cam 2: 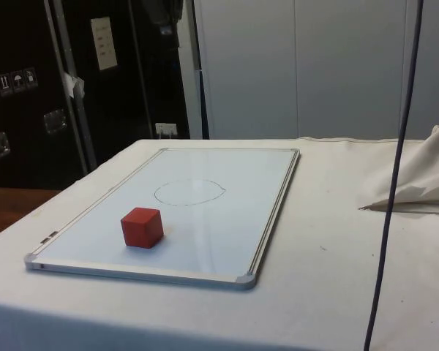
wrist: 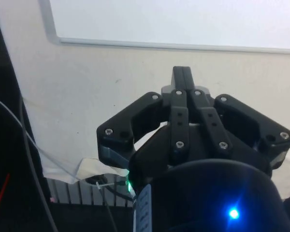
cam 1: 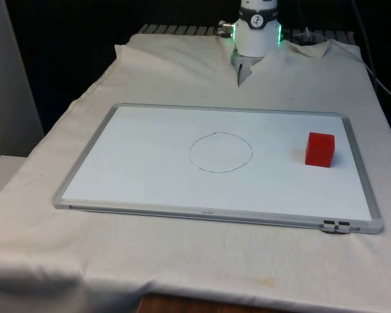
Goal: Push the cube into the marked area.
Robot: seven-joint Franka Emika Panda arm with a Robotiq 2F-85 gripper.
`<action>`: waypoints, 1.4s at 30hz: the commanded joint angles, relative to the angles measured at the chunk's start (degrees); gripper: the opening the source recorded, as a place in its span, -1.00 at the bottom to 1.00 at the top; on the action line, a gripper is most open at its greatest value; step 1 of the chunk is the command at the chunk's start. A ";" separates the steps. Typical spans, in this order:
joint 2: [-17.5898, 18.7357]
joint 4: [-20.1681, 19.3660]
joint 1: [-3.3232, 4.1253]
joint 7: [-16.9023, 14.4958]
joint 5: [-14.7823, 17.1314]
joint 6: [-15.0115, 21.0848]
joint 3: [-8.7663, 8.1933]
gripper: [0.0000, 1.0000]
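Cube (cam 1: 320,149) sits well below the closed, empty claw (wrist: 182,72), off toward the front view's right, circle (cam 1: 220,152) lying beside it.

The black gripper (wrist: 182,73) has its fingers pressed together high above the whiteboard, inside its grey-framed edge; cables (wrist: 29,164) hang nearby.

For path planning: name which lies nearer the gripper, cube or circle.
The thin drawn circle at the whiteboard's middle; the red cube sits farther, at the front view's right.
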 commanded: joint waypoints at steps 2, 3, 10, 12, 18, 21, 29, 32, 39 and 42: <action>-0.17 0.06 0.17 0.86 0.46 0.57 0.57 -1.00; -0.17 0.00 0.17 1.09 0.57 0.80 0.86 -1.00; -0.17 -0.17 0.17 2.12 1.72 2.35 2.64 -1.00; 0.00 -0.34 0.06 2.06 2.81 3.21 3.21 -1.00; 0.17 -1.03 0.17 2.18 4.47 4.93 4.07 -1.00; 0.23 -1.66 0.17 2.35 5.61 6.53 5.04 -1.00; 0.63 -2.86 0.11 2.23 8.19 9.80 6.82 -1.00; 0.92 -3.21 0.11 2.18 9.34 11.00 7.51 -1.00; 1.95 -3.84 0.17 2.06 11.63 13.81 9.11 -1.00; 2.23 -3.90 0.00 2.12 11.63 13.87 9.57 -1.00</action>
